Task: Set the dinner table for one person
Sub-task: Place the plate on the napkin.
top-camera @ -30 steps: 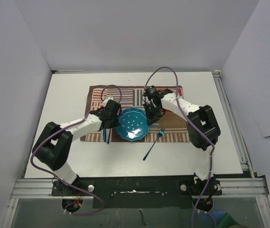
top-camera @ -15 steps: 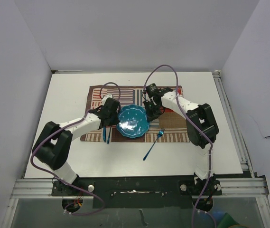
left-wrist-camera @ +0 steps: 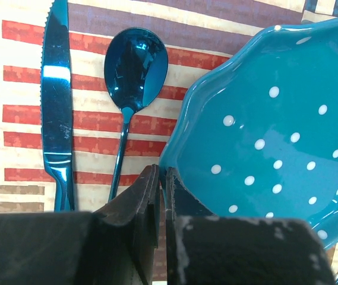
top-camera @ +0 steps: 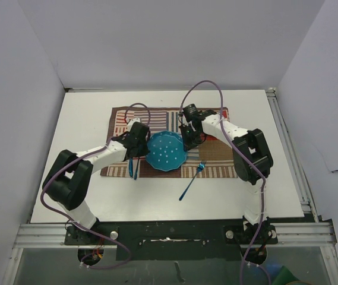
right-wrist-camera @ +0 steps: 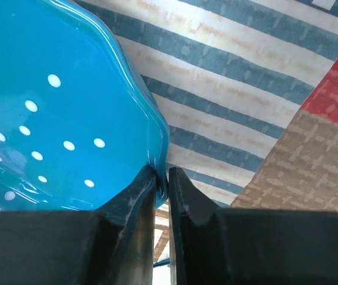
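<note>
As tool (right-wrist-camera: pixel 161 173) pinches plate (right-wrist-camera: pixel 56 89), table (top-camera: pixel 85 119) below.

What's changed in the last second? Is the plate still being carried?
The plate, pinched at its rim by the left gripper and the right gripper, shifted a little toward the far side of the mat, both arms going with it. Neither grip was let go. The fork, knife and spoon stayed put.
</note>
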You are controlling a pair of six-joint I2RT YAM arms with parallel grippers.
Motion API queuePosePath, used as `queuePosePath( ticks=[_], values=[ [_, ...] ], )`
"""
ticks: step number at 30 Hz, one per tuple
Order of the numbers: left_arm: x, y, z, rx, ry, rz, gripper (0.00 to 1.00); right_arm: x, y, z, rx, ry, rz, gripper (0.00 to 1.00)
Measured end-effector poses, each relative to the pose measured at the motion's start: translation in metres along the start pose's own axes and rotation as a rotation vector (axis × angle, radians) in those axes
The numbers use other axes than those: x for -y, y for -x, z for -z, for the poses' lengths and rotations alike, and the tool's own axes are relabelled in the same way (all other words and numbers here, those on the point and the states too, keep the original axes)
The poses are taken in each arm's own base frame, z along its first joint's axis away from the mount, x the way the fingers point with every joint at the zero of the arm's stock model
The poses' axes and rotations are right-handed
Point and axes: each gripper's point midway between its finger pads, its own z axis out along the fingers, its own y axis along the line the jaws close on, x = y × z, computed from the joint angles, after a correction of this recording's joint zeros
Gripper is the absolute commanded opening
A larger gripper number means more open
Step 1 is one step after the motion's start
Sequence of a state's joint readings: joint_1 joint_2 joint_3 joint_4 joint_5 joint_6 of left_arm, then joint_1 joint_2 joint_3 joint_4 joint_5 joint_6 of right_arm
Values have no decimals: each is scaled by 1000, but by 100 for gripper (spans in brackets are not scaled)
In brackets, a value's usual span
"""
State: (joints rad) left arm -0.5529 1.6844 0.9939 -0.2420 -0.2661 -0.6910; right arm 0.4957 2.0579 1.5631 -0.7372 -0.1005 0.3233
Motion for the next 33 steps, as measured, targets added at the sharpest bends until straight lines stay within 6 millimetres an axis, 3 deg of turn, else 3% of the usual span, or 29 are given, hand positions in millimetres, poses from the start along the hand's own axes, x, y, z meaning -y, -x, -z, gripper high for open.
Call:
queuePosePath(
  ticks=[2,5,12,15,19,21,23,24,26,29,30,33],
  values=[
    [0,1,0,0,-4,3,10,0,1,0,3,-1,0,7],
    [0,0,0,-4,-7,-1,18,1,1,0,6,-3,0,14],
    [-2,0,-2,-5,-14,-13,20,14,6,-1,23,-50,11,18],
    [-3,-2,-2,-8,-15,-15,20,16,7,0,26,-52,10,30],
    [-4,-2,3,-4,-23,-13,20,20,10,0,36,-67,20,36],
    [-4,0,9,8,-32,-9,20,20,10,0,39,-68,24,46],
    [-3,5,16,25,-46,-3,21,20,11,2,43,-70,28,74],
    [-1,8,19,34,-54,0,22,20,12,4,49,-71,34,83],
    [2,14,26,53,-71,6,23,19,17,12,75,-72,44,87],
    [5,20,34,71,-92,13,23,12,27,43,167,-35,52,63],
    [5,20,36,74,-95,14,23,9,30,53,198,-16,52,65],
    [3,19,38,76,-97,14,23,10,44,98,320,41,16,85]
  ],
)
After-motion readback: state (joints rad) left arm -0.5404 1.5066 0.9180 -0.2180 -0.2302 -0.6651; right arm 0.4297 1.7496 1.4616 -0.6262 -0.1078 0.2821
